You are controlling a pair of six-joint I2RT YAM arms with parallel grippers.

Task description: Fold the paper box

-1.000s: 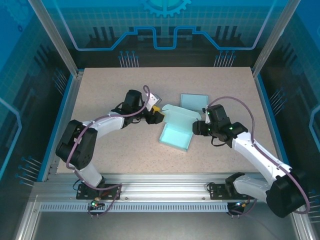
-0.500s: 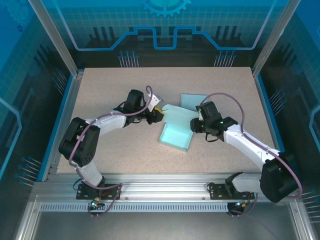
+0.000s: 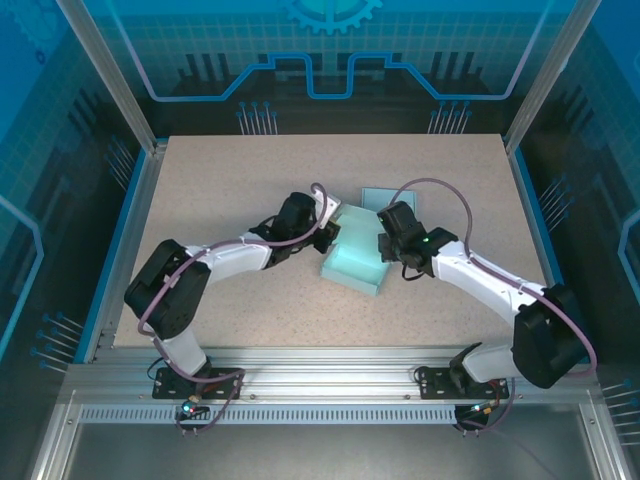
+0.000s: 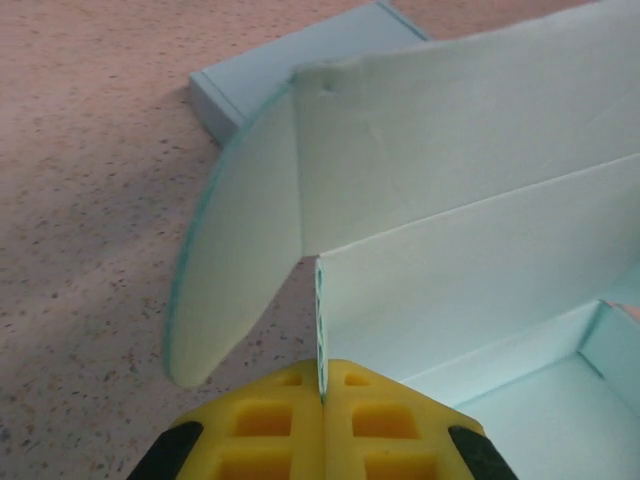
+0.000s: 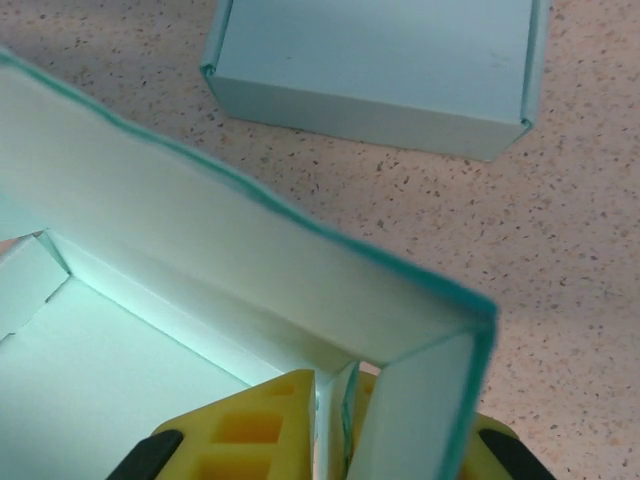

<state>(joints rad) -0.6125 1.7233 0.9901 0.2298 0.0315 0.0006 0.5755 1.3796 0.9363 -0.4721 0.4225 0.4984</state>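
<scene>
The light blue paper box point(image 3: 352, 262) lies open in the middle of the table, its lid panel point(image 4: 460, 140) raised upright. A rounded side tab point(image 4: 235, 250) hangs off the lid's left end. My left gripper point(image 3: 326, 236) is at the lid's left edge. Its yellow fingertips point(image 4: 270, 415) are shut on that thin edge. My right gripper point(image 3: 386, 243) is at the box's right side. Its yellow fingers point(image 5: 265, 420) pinch the lid's right edge and a folded-in flap point(image 5: 345, 400). The box floor point(image 5: 110, 390) is bare.
A second light blue box point(image 3: 388, 200), closed, sits just behind the open one, near the right gripper; it is also in the wrist views point(image 4: 300, 60) point(image 5: 380, 60). Speckled tabletop point(image 3: 230, 180) stretches to the left and back. Blue rails point(image 3: 125, 230) line the table's sides.
Both grippers moved inward to the box and shut on its lid's left and right edges. The lid panel, already raised earlier, still stands up.
</scene>
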